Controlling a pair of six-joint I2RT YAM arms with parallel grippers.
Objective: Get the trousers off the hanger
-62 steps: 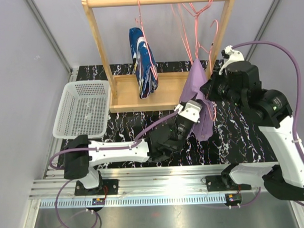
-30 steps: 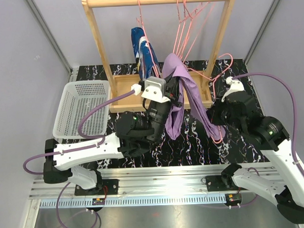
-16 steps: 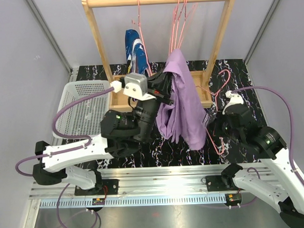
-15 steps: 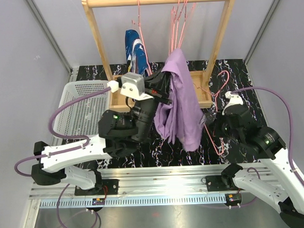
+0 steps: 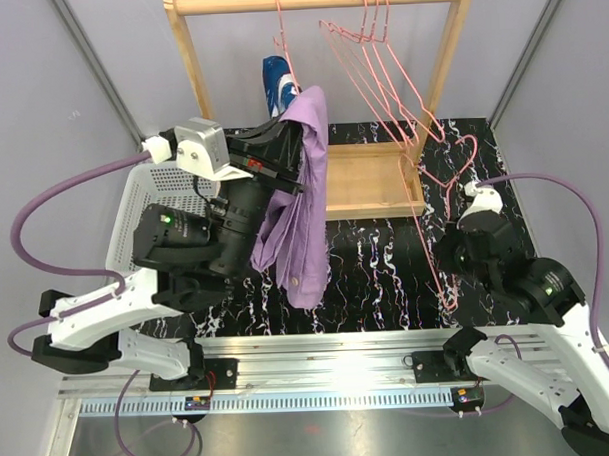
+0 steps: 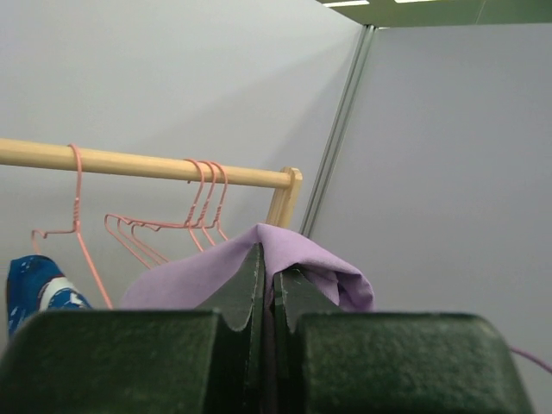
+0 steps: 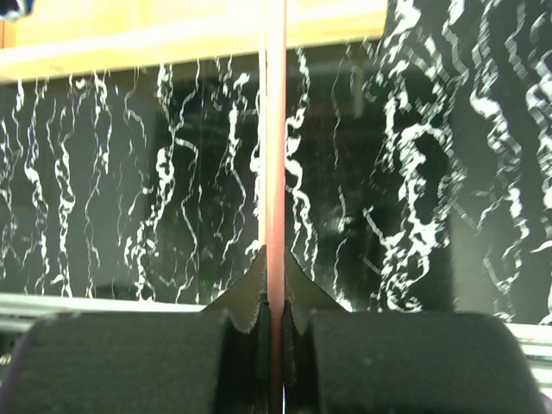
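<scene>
With the left gripper [image 6: 267, 269] pinched shut on the lilac trousers [image 5: 302, 223], which drape below it well clear of the pink hanger [image 7: 275, 129] clamped in the right gripper [image 7: 274, 269], I'd carry them leftward without loosening, minding the blue trousers [image 5: 276, 81] just behind its fingers.

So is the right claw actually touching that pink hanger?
Touching. In the right wrist view the right claw is shut on the pink hanger, and the wire runs straight down into it, pinched with no gap on either side.
</scene>
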